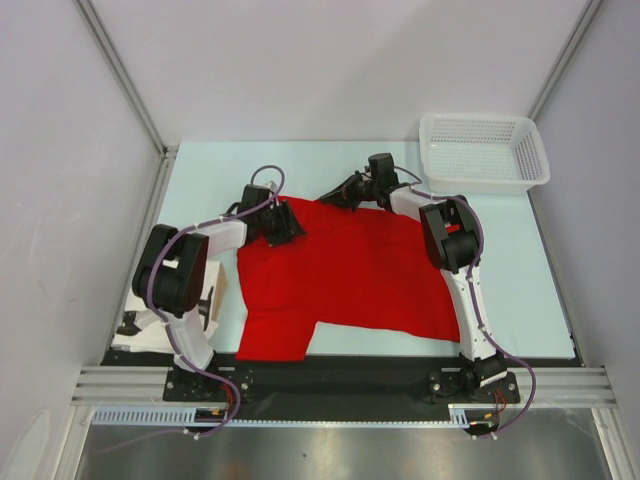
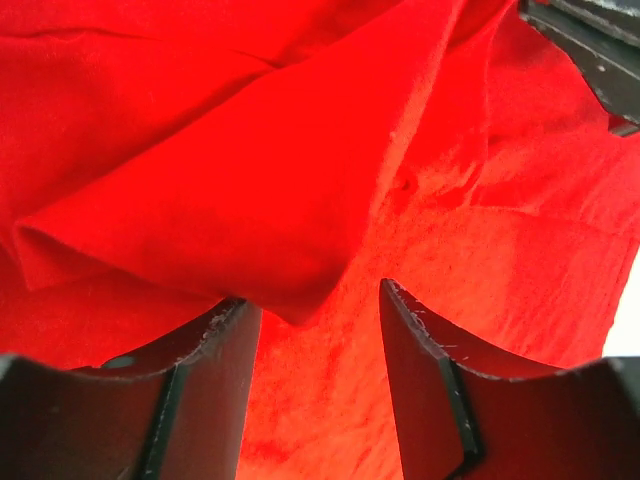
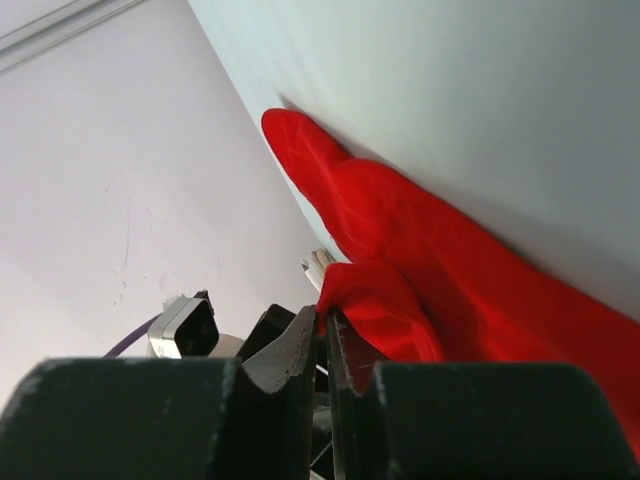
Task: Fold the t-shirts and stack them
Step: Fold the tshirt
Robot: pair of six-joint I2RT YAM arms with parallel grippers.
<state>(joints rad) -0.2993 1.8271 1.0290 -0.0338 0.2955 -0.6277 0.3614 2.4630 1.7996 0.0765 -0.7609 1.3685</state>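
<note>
From above, the plain bright red cloth t-shirt [image 1: 350, 275] lies spread mid-table [image 1: 520, 290]. The left gripper [image 1: 283, 222] is at its far left corner, the right gripper [image 1: 335, 193] is at its far edge, and a white plastic mesh basket [image 1: 480, 178] sits well apart, far right. Left wrist: the black fingers [image 2: 215, 385] stand wide apart, with a red fold just ahead of the gap. Right wrist: the fingers are nearly together, pinching a bunched edge of the shirt.

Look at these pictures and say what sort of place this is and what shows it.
Probably a robot lab test cell, not a home: bare white walls framed by metal rails, two robot arms bolted to the table edge, just a red t-shirt, a folded white cloth and a white basket on it.
</note>
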